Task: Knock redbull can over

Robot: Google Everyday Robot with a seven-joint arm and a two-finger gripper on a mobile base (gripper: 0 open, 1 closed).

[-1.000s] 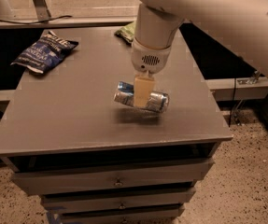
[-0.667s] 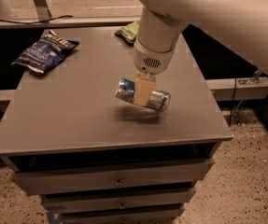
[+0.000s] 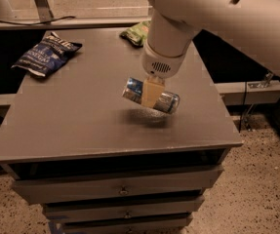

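Observation:
The redbull can, blue and silver, lies on its side in my gripper, tilted a little down to the right. It hangs just above the grey table top, with its shadow on the surface below. One tan finger crosses the can's middle. The gripper is opening at the can and comes down from the white arm at the upper right.
A dark blue snack bag lies at the table's back left. A green snack bag lies at the back edge behind the arm. The table is a drawer cabinet with edges close to the right and front of the can.
The gripper with the can on its side has risen slightly and shifted a little toward the back. The bags have not moved.

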